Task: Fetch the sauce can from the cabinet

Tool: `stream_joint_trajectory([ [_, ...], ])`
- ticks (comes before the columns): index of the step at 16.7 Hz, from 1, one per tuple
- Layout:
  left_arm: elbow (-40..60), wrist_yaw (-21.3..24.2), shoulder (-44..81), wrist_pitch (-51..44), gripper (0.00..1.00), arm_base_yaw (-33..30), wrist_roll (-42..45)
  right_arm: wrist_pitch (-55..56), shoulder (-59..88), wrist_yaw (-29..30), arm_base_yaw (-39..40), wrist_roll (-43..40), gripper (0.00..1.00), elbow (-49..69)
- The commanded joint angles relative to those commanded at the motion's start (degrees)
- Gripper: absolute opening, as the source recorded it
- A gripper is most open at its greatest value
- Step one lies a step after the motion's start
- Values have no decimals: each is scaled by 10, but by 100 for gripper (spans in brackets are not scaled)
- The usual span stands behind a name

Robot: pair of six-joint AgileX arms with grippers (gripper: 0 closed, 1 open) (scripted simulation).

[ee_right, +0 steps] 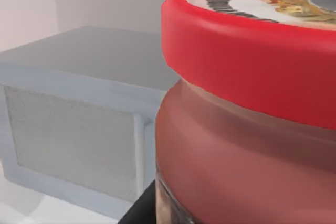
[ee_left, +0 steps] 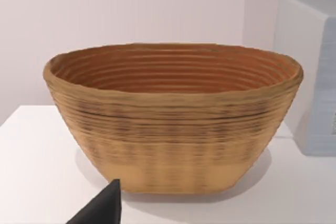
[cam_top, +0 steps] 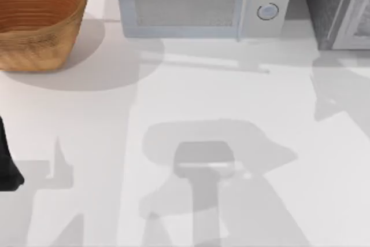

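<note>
Right gripper (ee_right: 140, 209): a dark part of it sits at the foot of the sauce can (ee_right: 247, 145), touching or just beside it. I cannot tell how wide it stands or whether it has hold of the can.

The can is upright and very close to the right wrist camera, with the pale microwave (ee_right: 73, 145) behind it. Its place on the tabletop cannot be told.

The can looks rigid, with a smooth reddish body and a bright red lid no wider than it. It is probably slippery and fairly heavy if full. It is best clasped on opposite sides of the body, just under the lid's rim, and kept upright.

Left gripper (ee_left: 102, 208): parked by the tabletop's left edge, facing the woven basket (ee_left: 173, 129) in the far left corner; its opening cannot be told.

The dark cabinet (cam_top: 341, 10) stands in the far right corner, beside the microwave.
</note>
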Motion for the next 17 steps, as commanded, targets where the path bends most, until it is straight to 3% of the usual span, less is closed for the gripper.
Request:
stream_joint_trajectory([
  [17, 0, 0, 0, 0, 100, 0, 0, 306, 487, -198, -39, 4, 0, 175],
])
